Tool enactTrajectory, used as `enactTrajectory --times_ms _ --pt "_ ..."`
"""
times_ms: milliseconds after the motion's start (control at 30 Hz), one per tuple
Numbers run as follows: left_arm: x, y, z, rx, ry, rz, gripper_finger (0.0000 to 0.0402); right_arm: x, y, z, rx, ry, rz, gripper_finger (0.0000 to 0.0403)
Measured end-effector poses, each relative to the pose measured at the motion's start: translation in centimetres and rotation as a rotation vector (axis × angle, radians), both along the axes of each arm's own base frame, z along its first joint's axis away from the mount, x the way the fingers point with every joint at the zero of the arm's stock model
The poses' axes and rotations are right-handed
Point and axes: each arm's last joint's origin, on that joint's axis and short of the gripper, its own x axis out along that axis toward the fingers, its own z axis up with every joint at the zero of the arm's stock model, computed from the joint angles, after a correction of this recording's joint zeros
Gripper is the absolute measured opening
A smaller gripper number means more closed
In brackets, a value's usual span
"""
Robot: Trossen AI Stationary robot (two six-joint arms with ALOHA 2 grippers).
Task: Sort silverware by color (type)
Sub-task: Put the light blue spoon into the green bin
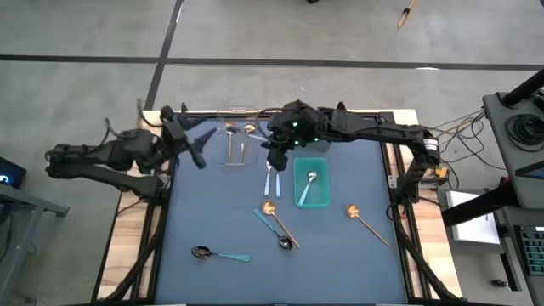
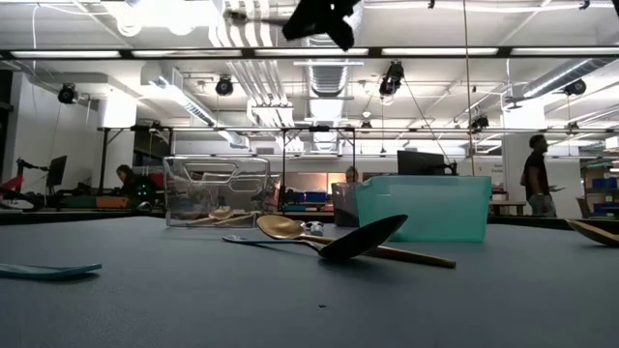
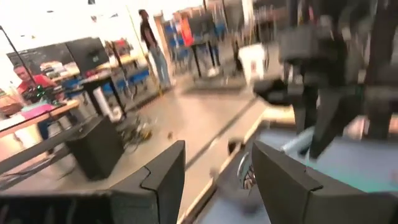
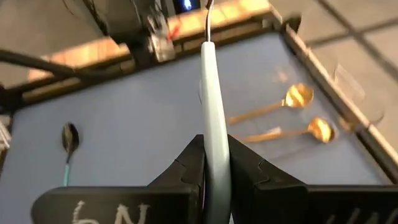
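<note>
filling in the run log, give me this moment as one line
right gripper: shut on light-blue-handled spoon, raised near teal bin | left gripper: open, empty, at table's far-left edge | clear bin: two gold spoons

Two spoons (image 1: 237, 140) lay in the clear bin (image 1: 239, 111) at the table's far edge. To its right, the open bin (image 1: 324, 196) held one spoon (image 1: 308, 186). Two crossed spoons (image 1: 278, 225) lay nearer.

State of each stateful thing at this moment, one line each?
Left gripper: open, empty, at the table's far left edge.
Right gripper: shut on light-blue-handled spoon, held above the table.
Clear bin: holds two gold spoons.
Teal bin: holds one light-blue-handled spoon.
</note>
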Motion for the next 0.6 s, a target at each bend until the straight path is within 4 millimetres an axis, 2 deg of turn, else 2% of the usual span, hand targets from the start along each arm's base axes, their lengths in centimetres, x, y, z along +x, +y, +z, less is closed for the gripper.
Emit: enactTrajectory --times_ms 267,467,600 --pt "0.3 1.3 1.8 0.006 -0.208 -0.108 0.0166 -1.6 -0.9 3.7 -0.103 -0.201 -0.003 0.0027" --pt "1.4 2.9 1.9 -0.037 -0.276 -0.171 0.0166 -2.6 -1.6 5.8 -0.188 -0.317 -0.005 0.0027" --pt "2.9 3.8 1.6 -0.072 -0.304 -0.235 0.0166 -2.6 -1.8 6.3 -0.233 -0.385 -0.003 0.0027"
